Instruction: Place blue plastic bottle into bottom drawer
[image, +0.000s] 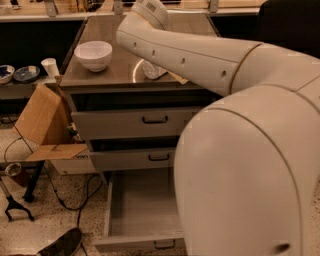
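Note:
A pale, whitish object that looks like the blue plastic bottle (151, 70) lies on the steel cabinet top (112, 75), mostly covered by my white forearm (190, 55). The arm reaches from the lower right across the cabinet to its wrist (150, 10) at the top. The gripper is hidden behind the arm, above the cabinet top. The bottom drawer (142, 202) stands pulled out towards me, and nothing shows on its visible grey floor. The two shallower drawers (150, 122) above it are slightly ajar.
A white bowl (93, 55) sits on the cabinet's left part. An open cardboard box (45, 127) leans at the cabinet's left side, with cables on the floor. A low shelf at far left holds dishes and a cup (50, 66). My elbow fills the lower right.

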